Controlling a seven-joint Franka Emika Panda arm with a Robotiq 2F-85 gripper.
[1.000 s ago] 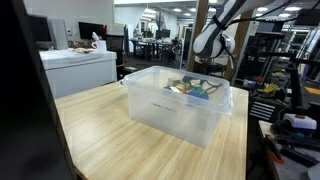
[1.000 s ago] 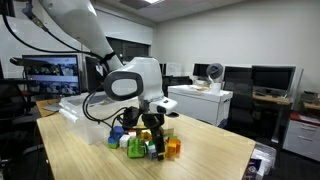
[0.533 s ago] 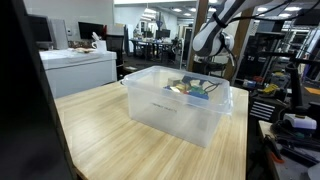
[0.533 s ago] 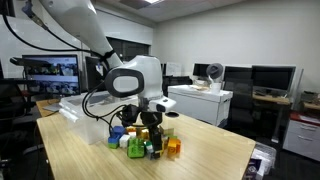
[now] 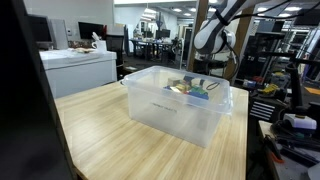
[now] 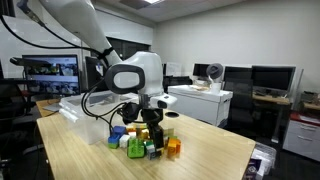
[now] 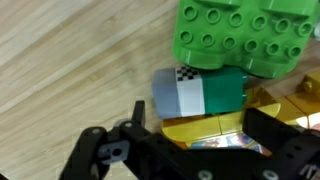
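Since the earlier frame the arm [image 6: 128, 78] has been lifted a little, and the gripper [image 6: 152, 138] is carried slightly higher over the cluster of toy blocks [image 6: 140, 146]; the blocks themselves have not been shifted. In the wrist view the two fingers [image 7: 108, 155] are seen well apart, with nothing clamped between them; whether anything is touched by them cannot be told. A yellow block [image 7: 212, 128] is seen lying in the gap between the fingers, on the wooden table [image 7: 70, 60]; a green-and-grey block [image 7: 200, 92] with a small chequered patch is set just beyond it, touching it; a green studded block [image 7: 245, 35] is found just beyond that, at the top edge of the view. In an exterior view an orange block [image 6: 172, 148] is seen at the side of the cluster turned away from the clear bin [image 6: 85, 118]; the bin is stood on the same table, just beside the cluster. In an exterior view the bin [image 5: 175, 105] is shown in front, and the blocks are glimpsed past its far rim.
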